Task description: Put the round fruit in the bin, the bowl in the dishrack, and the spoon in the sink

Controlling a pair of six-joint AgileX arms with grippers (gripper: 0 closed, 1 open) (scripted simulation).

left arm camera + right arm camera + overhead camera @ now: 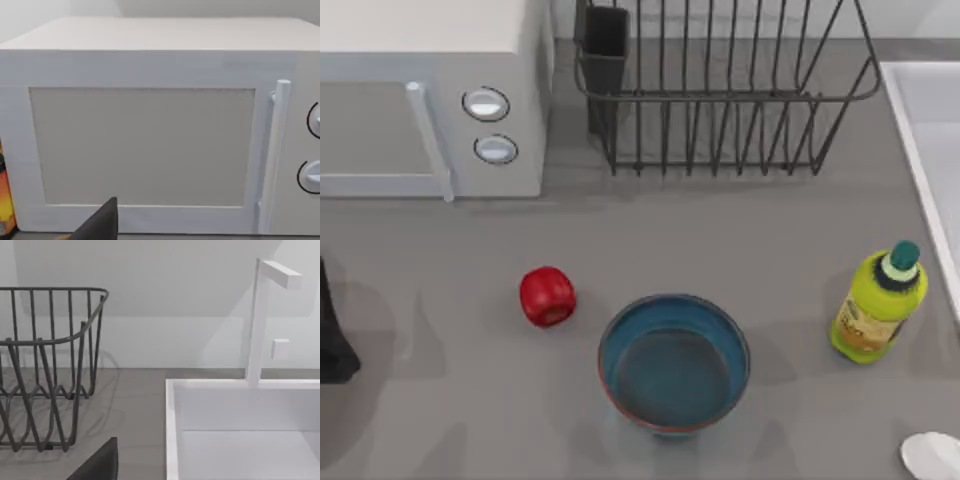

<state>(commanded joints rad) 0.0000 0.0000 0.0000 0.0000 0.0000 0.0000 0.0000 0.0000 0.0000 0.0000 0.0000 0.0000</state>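
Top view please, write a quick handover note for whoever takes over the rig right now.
Left arm: parked at the table's left edge, its wrist view facing the microwave. Its claw's state can't be told.
Right arm: its wrist view faces the dish rack and sink; its claw's state can't be told either.
Red fruit: on the table, left of the bowl.
Blue bowl: on the table, front centre, upright.
White spoon: front right corner of the table, near the yellow-green bottle.
Done: nothing yet.
Left: fruit to bin, bowl to rack, spoon to sink.
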